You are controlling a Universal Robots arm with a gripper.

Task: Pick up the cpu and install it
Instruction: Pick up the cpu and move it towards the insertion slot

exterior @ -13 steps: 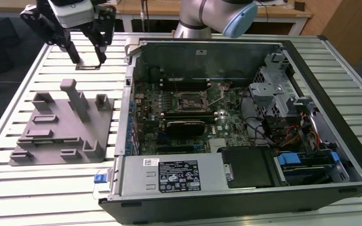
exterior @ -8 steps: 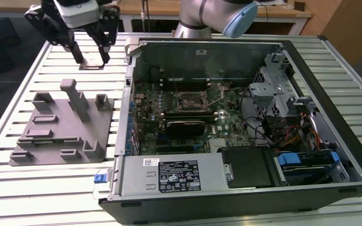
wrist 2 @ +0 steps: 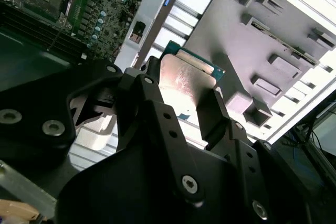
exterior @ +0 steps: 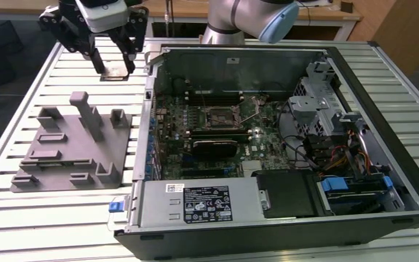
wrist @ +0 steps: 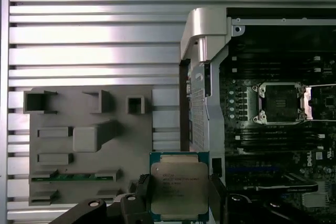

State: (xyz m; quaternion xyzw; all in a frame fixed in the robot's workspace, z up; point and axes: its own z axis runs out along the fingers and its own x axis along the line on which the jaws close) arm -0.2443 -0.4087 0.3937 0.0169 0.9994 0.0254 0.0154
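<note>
Gripper (wrist: 180,199): black claw, pinching the cpu by two opposite edges; in the exterior view it hangs in the upper left of the frame (exterior: 115,70).
Fingers (wrist 2: 211,116): one on each side of the chip, pressed against its edges in both wrist views.
Cpu (wrist: 179,187): small square chip, pale metal top turned up toward the first wrist camera, green edge showing around it; held level and clear of the table.
Cpu, exterior view (exterior: 115,74): upper left of the frame, beyond the holder's far end and just outside the case's far corner on the exterior view's left.
Cpu, second wrist view (wrist 2: 184,82): shiny face between the two black fingers.
Holder (exterior: 58,170): grey plastic tray with upright posts, lying on the table at the exterior view's left, beside the case.
Green strip (wrist: 73,177): sits in one slot of the holder.
Case (exterior: 282,240): open computer lying on its side, filling the middle and right of the exterior view.
Socket (exterior: 220,115): dark square on the board inside the case, metal frame swung open; well apart from the cpu.
Table (exterior: 49,218): slatted metal top under the holder and case.
Arm (exterior: 231,16): silver, at the top centre of the exterior view.
</note>
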